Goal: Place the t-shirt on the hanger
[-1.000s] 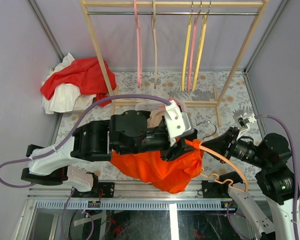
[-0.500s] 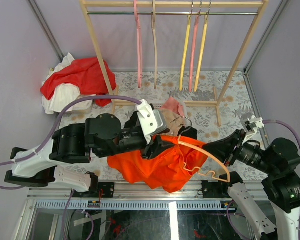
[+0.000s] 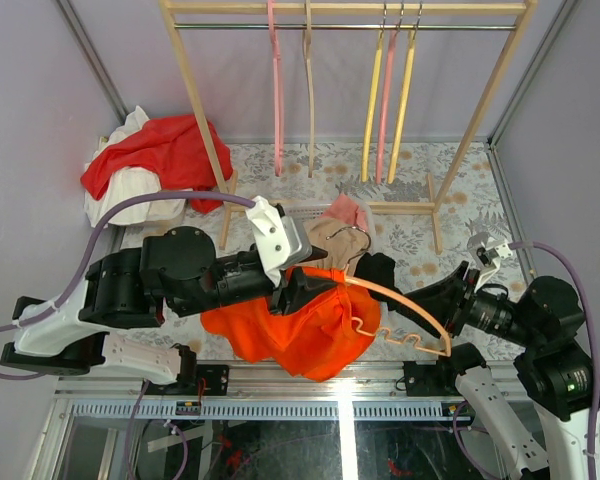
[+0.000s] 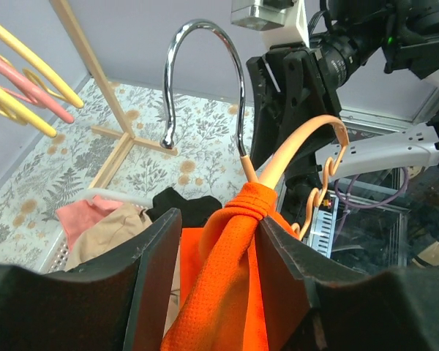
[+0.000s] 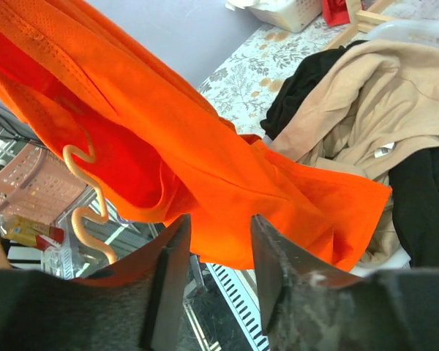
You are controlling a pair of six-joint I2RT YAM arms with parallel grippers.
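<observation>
Plainly, the left gripper (image 4: 219,238) is clamped on the t-shirt (image 4: 227,292), which is bunched around the hanger (image 4: 289,146) just below its hook (image 4: 205,44). The right gripper (image 5: 218,241) stands apart with nothing between its fingers. So one pinch of cloth carries everything (a thin hold, I judge). The hanger's bare arm juts free toward the right gripper. It could swing, slide out of the cloth, or drop with the shirt among the loose clothes (image 5: 402,88) nearby.
</observation>
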